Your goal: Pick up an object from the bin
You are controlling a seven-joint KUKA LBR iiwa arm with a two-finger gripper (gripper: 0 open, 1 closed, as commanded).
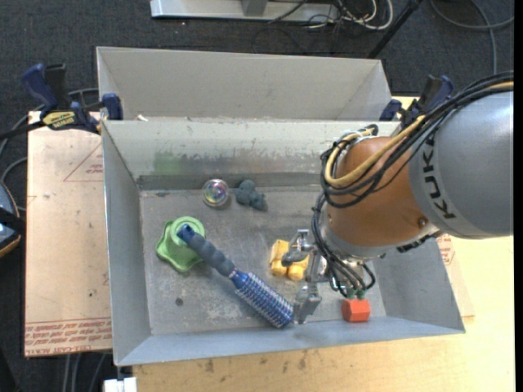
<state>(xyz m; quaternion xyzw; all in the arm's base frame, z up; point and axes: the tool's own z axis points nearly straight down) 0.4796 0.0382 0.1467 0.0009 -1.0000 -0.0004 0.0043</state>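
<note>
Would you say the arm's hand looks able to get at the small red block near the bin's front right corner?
Probably yes: the small red block lies alone on the grey bin floor just beside the hand, nothing on top; the front wall close by may crowd it.

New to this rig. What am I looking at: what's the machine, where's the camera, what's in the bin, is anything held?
One camera looks down into a grey metal bin from above and slightly to one side. The big silver and orange body on the right is a KUKA robot arm. Its end effector hangs low over the bin floor, between a yellow toy-like piece, the bristle end of a blue brush and a small red block. Further left lies a green soft shape, with the brush handle across it. Near the back wall sit a shiny ball and a grey-blue lump. Whether anything is held, I cannot tell.
</note>
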